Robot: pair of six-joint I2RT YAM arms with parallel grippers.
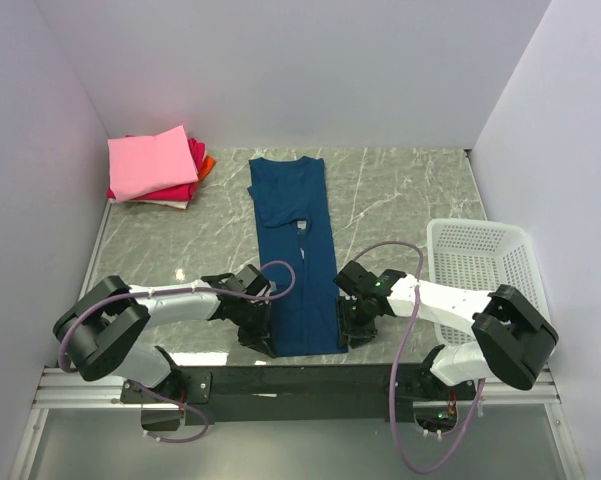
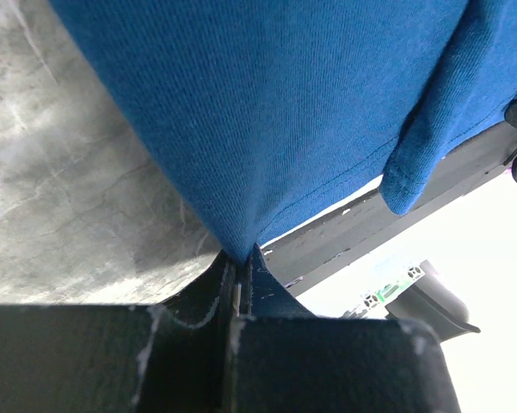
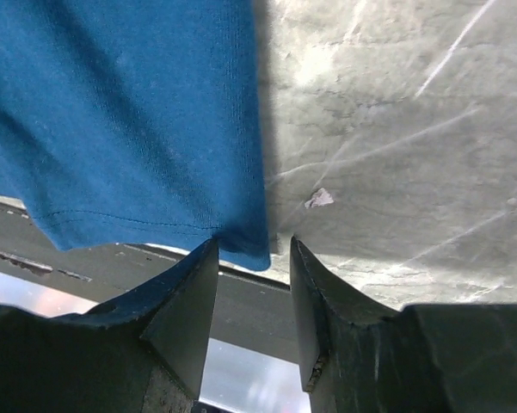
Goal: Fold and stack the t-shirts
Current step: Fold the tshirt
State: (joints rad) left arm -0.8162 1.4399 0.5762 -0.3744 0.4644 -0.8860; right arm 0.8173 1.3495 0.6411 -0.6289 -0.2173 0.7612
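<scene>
- Pinching the near left corner of the dark blue t-shirt (image 2: 284,103), the left fingers (image 2: 232,297) are closed tight on the hem, and the cloth gathers to a point where it enters them.
- At the near right corner, the right fingers (image 3: 196,288) stand apart, with the hem corner lying at the mouth of the gap, ungripped.
- From above, the dark blue t-shirt lies as a long narrow strip down the middle of the marbled tabletop (image 1: 400,195), its hem at the near edge and its collar at the far end.
- To the right sits a white mesh basket (image 1: 477,223), apart from the shirt.
- In the far left corner lies a folded stack with a pink t-shirt (image 1: 152,162) on top, a magenta-red one (image 1: 197,155) beneath it and an orange one (image 1: 209,163) showing at the right edge.
</scene>
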